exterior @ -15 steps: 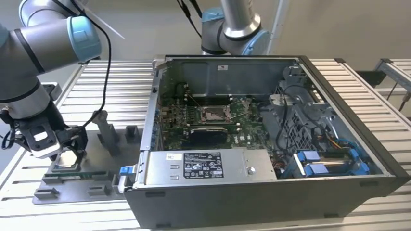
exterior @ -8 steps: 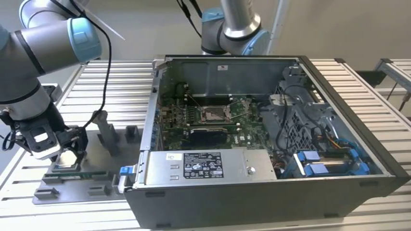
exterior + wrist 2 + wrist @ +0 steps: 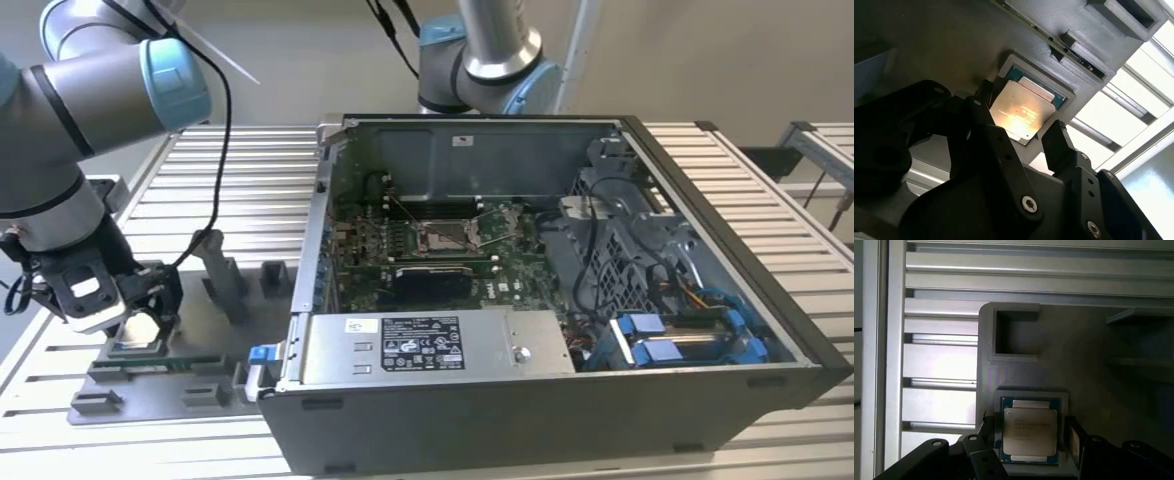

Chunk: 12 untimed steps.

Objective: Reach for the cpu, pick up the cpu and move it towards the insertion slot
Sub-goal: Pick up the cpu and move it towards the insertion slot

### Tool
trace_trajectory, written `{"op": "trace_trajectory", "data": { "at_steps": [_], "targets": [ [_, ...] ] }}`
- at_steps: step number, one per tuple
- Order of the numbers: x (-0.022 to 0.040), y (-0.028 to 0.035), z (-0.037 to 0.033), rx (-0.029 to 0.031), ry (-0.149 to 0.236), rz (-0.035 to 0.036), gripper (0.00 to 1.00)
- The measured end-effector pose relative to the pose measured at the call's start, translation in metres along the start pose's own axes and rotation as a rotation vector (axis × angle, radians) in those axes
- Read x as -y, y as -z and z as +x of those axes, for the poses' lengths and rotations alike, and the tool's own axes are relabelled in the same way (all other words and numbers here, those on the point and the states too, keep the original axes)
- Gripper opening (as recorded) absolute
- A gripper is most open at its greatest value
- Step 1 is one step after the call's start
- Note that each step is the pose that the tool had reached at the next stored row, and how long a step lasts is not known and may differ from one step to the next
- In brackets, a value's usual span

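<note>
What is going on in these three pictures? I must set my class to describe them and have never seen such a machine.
The exterior view shows a grey-and-blue jointed robot arm beside an open dark computer case on a slatted metal table. Both wrist views come from cameras on the arm, looking past its black gripper. The gripper is open, straddling the small silvery square cpu, which lies in a grey holder. Nothing is held yet. The silver-framed insertion slot sits inside the case.

Silvery cpu (image 3: 1030, 435); black hand (image 3: 1017, 120); grey tray (image 3: 1081, 355).
</note>
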State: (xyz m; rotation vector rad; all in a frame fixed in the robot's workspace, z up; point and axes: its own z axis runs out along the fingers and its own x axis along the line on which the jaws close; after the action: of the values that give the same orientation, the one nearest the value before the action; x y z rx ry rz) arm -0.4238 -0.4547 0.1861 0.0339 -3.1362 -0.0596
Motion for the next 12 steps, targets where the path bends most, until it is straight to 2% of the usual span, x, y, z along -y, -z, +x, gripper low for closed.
{"op": "trace_trajectory", "data": {
  "at_steps": [11,12],
  "targets": [
    [0.0001,-0.0001,0.0000,0.0000,0.000,0.0008,1.00],
    [0.0000,-0.0001,0.0000,0.0000,0.000,0.0009,0.00]
  ]
}}
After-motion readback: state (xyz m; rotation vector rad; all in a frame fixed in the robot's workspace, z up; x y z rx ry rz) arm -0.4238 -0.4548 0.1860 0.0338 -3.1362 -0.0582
